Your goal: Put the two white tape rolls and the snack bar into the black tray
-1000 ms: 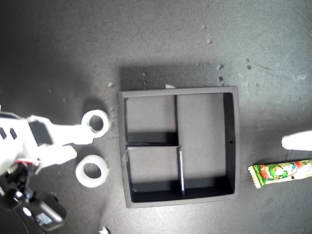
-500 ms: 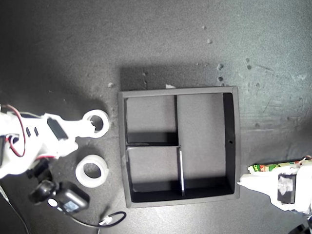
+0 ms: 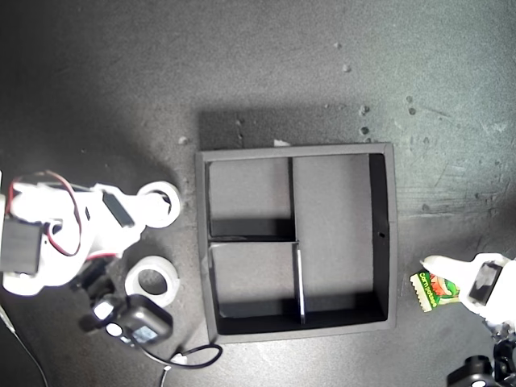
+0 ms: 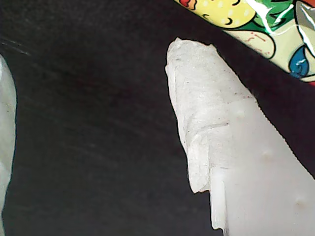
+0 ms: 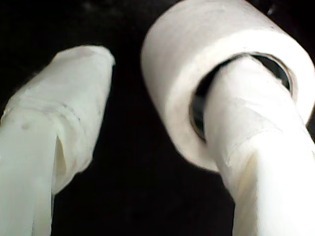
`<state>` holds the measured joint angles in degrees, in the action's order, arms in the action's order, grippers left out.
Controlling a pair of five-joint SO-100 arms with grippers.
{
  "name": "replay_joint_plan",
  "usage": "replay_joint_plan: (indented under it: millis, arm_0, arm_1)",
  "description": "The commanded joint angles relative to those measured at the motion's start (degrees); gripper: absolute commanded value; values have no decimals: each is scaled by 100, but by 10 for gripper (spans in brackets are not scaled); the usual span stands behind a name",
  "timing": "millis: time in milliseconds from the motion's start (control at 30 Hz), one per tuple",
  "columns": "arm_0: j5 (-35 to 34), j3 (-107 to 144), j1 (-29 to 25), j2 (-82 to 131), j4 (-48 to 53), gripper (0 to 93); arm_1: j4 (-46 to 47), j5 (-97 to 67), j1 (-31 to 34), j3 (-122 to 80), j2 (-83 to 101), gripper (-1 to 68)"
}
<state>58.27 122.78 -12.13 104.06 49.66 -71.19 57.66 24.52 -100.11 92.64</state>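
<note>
In the exterior view, the black tray [image 3: 393, 242] sat at centre with nothing in its three compartments. At that view's left, my second gripper [image 3: 153, 208] reached into one white tape roll [image 3: 164, 199]; the other tape roll [image 3: 151, 280] lay just beside the arm. At the view's lower right, my first gripper [image 3: 431, 266] hovered at the end of the snack bar [image 3: 434, 289].

In the first wrist view, one taped finger [image 4: 206, 118] lay beside the snack bar [image 4: 256, 29] without touching it, jaws spread wide and holding nothing. Closing from there would likely have caught only a crimped end and let the packet swing or slip.

In the second wrist view, one finger [image 5: 251, 137] passed through the roll's hole [image 5: 197, 113] and the other finger [image 5: 64, 113] stood clear outside, jaws open. The roll [image 5: 197, 54] could have slid off that finger if lifted before the jaws pinched its wall.
</note>
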Motion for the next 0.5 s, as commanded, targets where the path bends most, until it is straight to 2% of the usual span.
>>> replay_joint_plan:
  millis: [0,133,200,333,467]
  arm_0:
    - [132,-246,88,-79,-53,136]
    - [220,-272,167,-325,-53,99]
    - [193,-308,211,-413,-53,76]
    - [97,-396,325,-457,-53,22]
    - [70,-536,457,-334,97,2]
  arm_1:
    - [-308,703,-53,272,53,218]
    - [-853,1740,70,747,53,245]
    - [-1090,2364,246,993,62,288]
    - [-1020,3472,721,1055,97,324]
    - [-598,4438,1266,703,105,304]
